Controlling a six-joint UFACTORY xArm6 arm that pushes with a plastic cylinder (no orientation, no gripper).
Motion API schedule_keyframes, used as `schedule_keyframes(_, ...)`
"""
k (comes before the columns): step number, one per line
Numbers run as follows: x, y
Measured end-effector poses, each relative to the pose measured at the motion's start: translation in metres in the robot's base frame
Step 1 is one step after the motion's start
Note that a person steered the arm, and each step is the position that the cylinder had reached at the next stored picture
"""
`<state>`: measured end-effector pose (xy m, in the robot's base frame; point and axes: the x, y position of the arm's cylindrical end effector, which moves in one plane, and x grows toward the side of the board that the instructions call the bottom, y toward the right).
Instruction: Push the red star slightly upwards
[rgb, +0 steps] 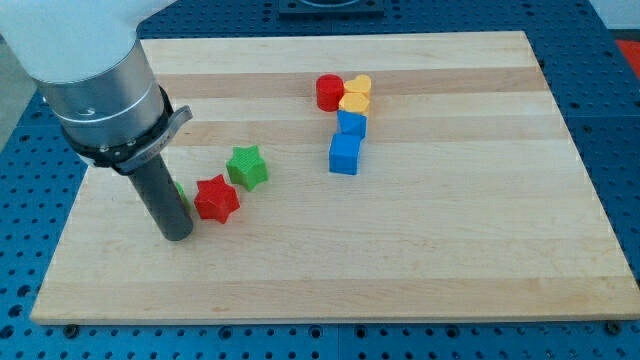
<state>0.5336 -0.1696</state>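
Okay, no brands, labels or readable writing anywhere. Landmark: red star (217, 198).

My tip (177, 235) is just to the view's left of the red star and a bit below it; whether it touches the star can't be told. No claw on this rig, only the dark rod (163, 200) under a grey cylinder housing (100, 90), so no open or closed state to give. A small bit of green (179, 189) shows between the rod and the red star, mostly hidden by the rod; shape can't be told.

Red star lies flat on the wooden board (420, 260), in the board's left part, about mid-height. Points spread all round, so no clear long axis or facing.

Green star (247, 167) is just up-right of the red star, close; can't tell if they touch. Well to the view's right and above the red star is a cluster: red cylinder (329, 92), yellow heart (359, 86) touching it, a second yellow block (355, 102) under the heart, then a blue block (352, 124) and blue cube (345, 154) running downward in a column.

Blue perforated table (620, 140) surrounds the board.
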Motion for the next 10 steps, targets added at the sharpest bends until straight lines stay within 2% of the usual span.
schedule_keyframes(2,0.005,0.055)
schedule_keyframes(3,-0.002,0.060)
schedule_keyframes(5,-0.052,0.044)
schedule_keyframes(6,-0.060,0.017)
schedule_keyframes(8,-0.060,0.016)
schedule_keyframes(10,-0.042,0.016)
